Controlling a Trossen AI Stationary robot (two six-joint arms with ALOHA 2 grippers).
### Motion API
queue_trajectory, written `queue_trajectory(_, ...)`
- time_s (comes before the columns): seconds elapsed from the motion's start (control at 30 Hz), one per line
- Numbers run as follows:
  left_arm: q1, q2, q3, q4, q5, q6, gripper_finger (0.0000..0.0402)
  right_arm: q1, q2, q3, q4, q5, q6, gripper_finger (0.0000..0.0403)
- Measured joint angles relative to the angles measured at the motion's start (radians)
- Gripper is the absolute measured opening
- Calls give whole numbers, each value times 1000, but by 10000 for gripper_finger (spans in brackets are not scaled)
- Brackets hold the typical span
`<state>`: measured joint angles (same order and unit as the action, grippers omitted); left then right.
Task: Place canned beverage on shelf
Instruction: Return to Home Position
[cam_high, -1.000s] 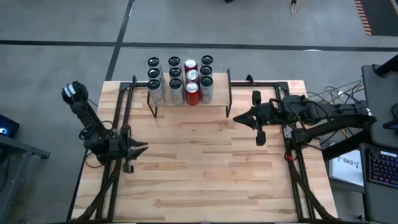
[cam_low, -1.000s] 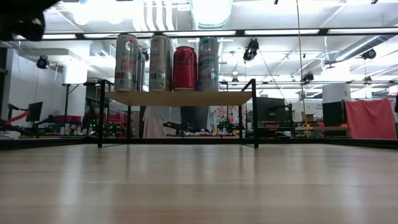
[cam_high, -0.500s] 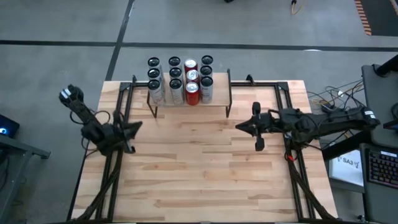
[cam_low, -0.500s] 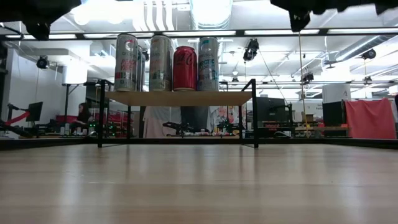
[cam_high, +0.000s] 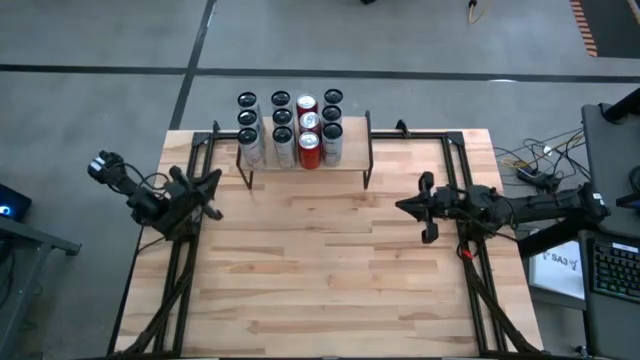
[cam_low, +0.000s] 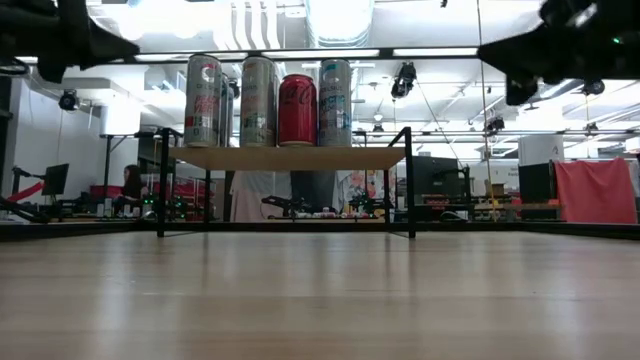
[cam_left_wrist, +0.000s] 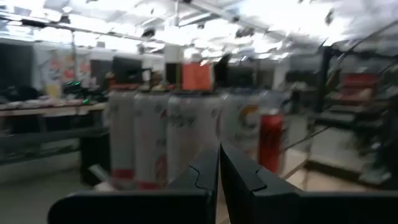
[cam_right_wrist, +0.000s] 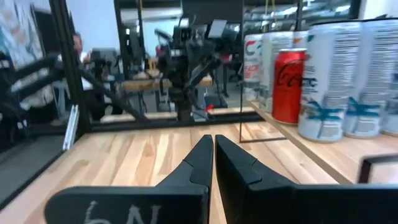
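Observation:
Several tall beverage cans (cam_high: 290, 130), silver and red, stand upright in rows on the shelf (cam_low: 290, 157), a low wooden board on black legs at the table's far middle. In the wrist views the cans (cam_left_wrist: 168, 134) (cam_right_wrist: 329, 74) show side-on. My left gripper (cam_high: 213, 180) hovers at the table's left edge, pointing toward the shelf, shut with nothing in it (cam_left_wrist: 219, 149). My right gripper (cam_high: 400, 207) hovers near the right side, pointing toward the table's left, shut and holding nothing (cam_right_wrist: 214, 138). Both stand clear above the table (cam_low: 130, 45) (cam_low: 485, 48).
Black frame rails (cam_high: 195, 170) (cam_high: 460, 170) run along the table's left and right sides under the arms. The plank tabletop (cam_high: 320, 270) stretches bare between the arms and toward the near edge. Cables and a keyboard (cam_high: 610, 270) lie beyond the right edge.
My left gripper has swung toward the table's far edge and turned to point at the shelf. My right gripper has drawn back toward the table's right edge and come down, now showing in the low view. The cans and shelf have stayed put.

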<state>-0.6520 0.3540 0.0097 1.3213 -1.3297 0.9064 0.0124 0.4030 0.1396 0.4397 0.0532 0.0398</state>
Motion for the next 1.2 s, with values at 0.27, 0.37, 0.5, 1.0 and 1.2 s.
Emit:
queue_trajectory(0.27, 13, -6, 0, -193, -58, -136, 0, -2, -329, -120, -195, 1, 4, 9)
queue_trajectory(0.37, 13, -1, 0, -212, -143, -203, 0, -2, -401, -105, -339, -1, 3, 9)
queue_trajectory(0.5, 13, 7, -1, -216, -235, -240, 0, -2, -379, -76, -370, -20, -50, 9)
queue_trajectory(1.0, 12, 27, 10, -246, -224, -354, 0, -2, -362, -97, -391, 209, -82, 9)
queue_trajectory(1.2, 12, 27, 11, -246, -224, -355, 0, -2, -359, -97, -393, 210, 38, 9)
